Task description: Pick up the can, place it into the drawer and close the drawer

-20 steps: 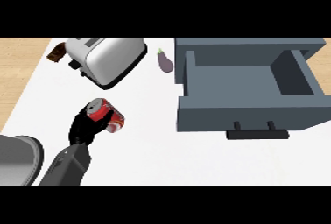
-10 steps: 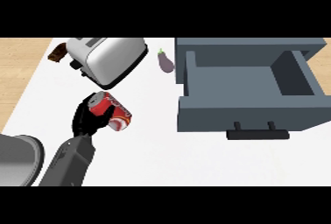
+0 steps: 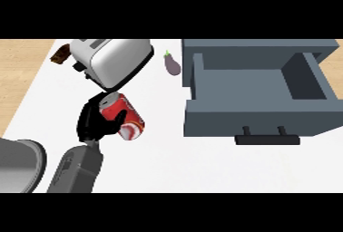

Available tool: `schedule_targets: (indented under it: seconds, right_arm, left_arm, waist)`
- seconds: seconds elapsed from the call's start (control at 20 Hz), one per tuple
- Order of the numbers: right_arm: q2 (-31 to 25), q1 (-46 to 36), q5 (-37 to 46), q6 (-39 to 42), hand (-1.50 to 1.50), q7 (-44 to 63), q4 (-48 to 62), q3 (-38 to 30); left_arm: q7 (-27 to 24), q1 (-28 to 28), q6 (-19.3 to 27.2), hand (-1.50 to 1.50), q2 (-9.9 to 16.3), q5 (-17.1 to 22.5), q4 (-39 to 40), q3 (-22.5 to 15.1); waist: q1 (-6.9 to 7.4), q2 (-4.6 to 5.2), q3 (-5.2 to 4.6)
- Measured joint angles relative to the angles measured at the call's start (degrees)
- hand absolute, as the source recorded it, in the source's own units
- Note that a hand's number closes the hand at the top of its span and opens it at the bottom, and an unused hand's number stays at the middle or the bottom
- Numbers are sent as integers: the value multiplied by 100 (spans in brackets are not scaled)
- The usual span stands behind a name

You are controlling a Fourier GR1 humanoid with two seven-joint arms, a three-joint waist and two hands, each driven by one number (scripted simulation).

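Red and white, the soda can (image 3: 124,116) lies tilted in the left hand (image 3: 95,121), whose black fingers and thumb curl round it, just below the silver toaster (image 3: 115,60) and well left of the grey drawer (image 3: 258,88), which stands pulled open. A small purple eggplant (image 3: 173,65) sits between toaster and drawer. A metal pot (image 3: 20,164) shows far left of the drawer.

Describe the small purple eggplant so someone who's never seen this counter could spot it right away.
Start at the big grey open drawer on the white counter's right side. Just off its upper left corner, between it and the shiny silver toaster, lies the small purple eggplant. It's the only purple thing there, with a little green stem.
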Motion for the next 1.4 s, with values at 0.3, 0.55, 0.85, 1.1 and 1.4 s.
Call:
schedule_targets:
  seconds: [0.3,0.55,0.85,1.1,1.4]
  right_arm:
    - [-14,-66,-63,-99,-150,185,-136,-39]
    - [37,-5,9,-87,-150,80,-100,11]
    - [21,-1,-72,-22,-150,90,-64,-69]
    - [15,-35,113,-85,-150,-80,79,134]
    - [48,-37,190,-261,-150,7,-137,273]
  left_arm:
    - [831,-24,602,150,-30,-195,-1217,-396]
    - [1351,-427,1165,150,-66,-335,-1650,-671]
    - [2099,-1152,1753,150,-20,-542,-1938,-841]
    - [2387,-1749,2124,150,-53,-713,-1849,-951]
    - [2568,-2593,2692,150,-77,-658,-1386,-1217]
  waist:
    - [7,0,0]
    - [-19,5,-1]
    - [-34,8,0]
    - [-42,14,-1]
    - [-71,18,0]
